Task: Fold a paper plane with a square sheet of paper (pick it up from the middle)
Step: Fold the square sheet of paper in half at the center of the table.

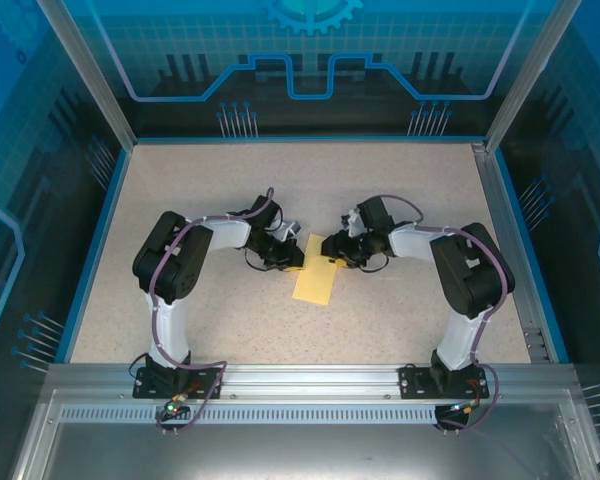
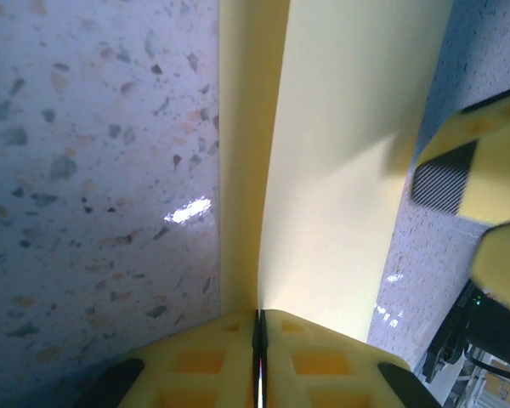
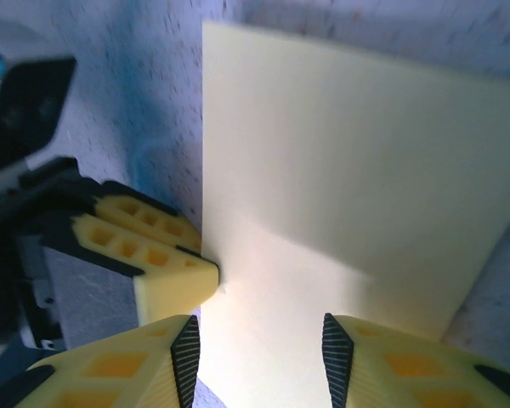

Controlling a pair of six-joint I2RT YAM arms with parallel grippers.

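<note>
Left tool point(image 1: 296, 260) clamped shut on edge of folded sheet point(image 1: 316, 283); right tool point(image 1: 332, 250) open, fingers point(image 3: 184, 353) astride sheet; sheet rests on table point(image 1: 230, 330).

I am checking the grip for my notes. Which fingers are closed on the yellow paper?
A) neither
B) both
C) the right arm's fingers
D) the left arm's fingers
D: the left fingers are pressed together on the edge of the yellow paper, while the right fingers stand apart over it.
</note>
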